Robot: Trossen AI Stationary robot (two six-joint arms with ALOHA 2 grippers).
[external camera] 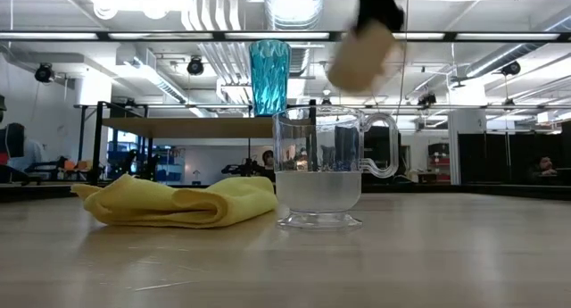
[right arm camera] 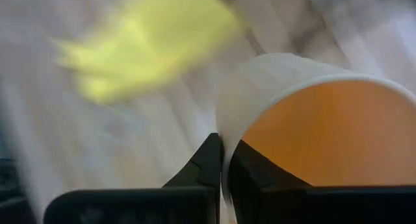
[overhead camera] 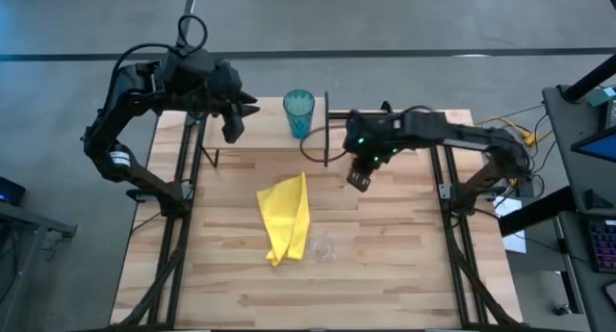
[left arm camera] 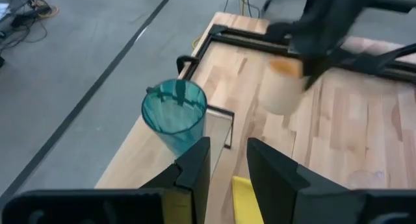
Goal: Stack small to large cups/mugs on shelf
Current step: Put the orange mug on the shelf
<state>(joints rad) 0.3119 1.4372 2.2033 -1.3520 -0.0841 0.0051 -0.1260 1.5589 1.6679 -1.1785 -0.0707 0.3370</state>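
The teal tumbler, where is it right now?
In the high view the teal tumbler stands upright on the shelf at the table's far edge, between the left gripper and the right gripper.

Teal tumbler (overhead camera: 298, 113) upright on shelf (overhead camera: 260, 115), orange-lined mug (right arm camera: 312, 126) aloft, clear glass (overhead camera: 322, 247) on tabletop.

Our right arm reaches in from the desk's right edge, elbow bent, its wrist stretched toward the middle of the far half. The right gripper (overhead camera: 359, 178) points down and hangs above the desk, its fingers (right arm camera: 214, 160) closed on the rim of the orange mug (right arm camera: 312, 130). Our left arm folds over the far left corner, with the left gripper (overhead camera: 232, 130) hanging near the far edge, fingers (left arm camera: 195, 164) slightly parted and holding nothing.
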